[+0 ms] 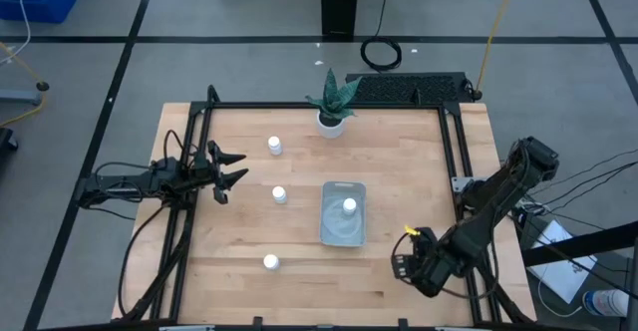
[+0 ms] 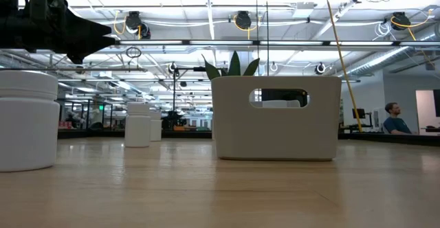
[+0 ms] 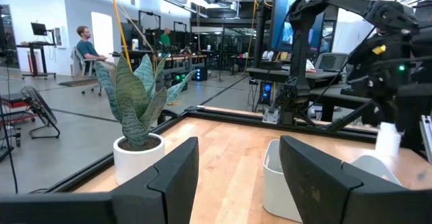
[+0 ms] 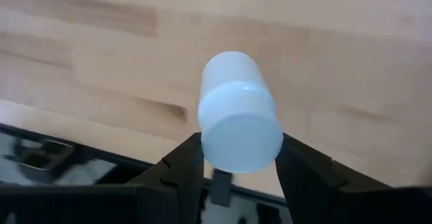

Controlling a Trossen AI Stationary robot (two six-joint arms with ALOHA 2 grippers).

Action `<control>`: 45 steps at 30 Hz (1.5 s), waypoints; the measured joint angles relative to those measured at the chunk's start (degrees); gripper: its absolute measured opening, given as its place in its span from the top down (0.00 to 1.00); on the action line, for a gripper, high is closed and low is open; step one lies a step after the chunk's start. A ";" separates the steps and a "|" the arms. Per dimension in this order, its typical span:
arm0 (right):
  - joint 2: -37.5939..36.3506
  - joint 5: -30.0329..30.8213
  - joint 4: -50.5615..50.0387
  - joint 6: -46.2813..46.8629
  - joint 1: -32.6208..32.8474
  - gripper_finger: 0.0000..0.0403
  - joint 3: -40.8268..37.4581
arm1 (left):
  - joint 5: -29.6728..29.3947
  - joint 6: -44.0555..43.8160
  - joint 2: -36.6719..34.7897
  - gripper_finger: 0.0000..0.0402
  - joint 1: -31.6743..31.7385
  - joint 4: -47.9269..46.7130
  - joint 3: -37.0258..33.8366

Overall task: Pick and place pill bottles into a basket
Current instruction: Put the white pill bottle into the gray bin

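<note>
White pill bottle (image 4: 239, 116) clamped in right gripper (image 1: 411, 254) lower right; one in basket (image 1: 330, 233); left gripper (image 1: 231, 168) apart, idle mid-left; we count three more on table.

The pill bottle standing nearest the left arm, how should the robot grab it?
Grip that pill bottle around its round body, just under the cap. It stands upright with bare table all round, so the left gripper, jaws open, could come straight down or from its own side.
</note>
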 joint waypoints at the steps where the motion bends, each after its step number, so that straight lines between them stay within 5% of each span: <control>1: -0.73 1.18 -0.39 -0.23 -0.32 0.61 0.00 | 0.00 0.00 -0.01 0.47 0.02 0.00 0.01; 17: -13.26 28.27 -3.23 -11.00 -6.23 0.63 0.00 | 0.00 0.00 -0.02 0.47 0.01 0.00 0.00; 28: -19.19 40.87 7.08 -34.40 -15.44 0.63 0.00 | 0.00 0.00 0.00 0.47 0.02 0.00 0.01; 38: -20.81 39.49 39.35 -69.61 -27.39 0.63 0.00 | 0.00 0.00 0.00 0.47 0.02 0.00 0.00; 45: -20.59 32.17 46.19 -81.44 -35.70 0.63 1.92 | 0.00 0.00 0.00 0.47 0.02 0.00 0.00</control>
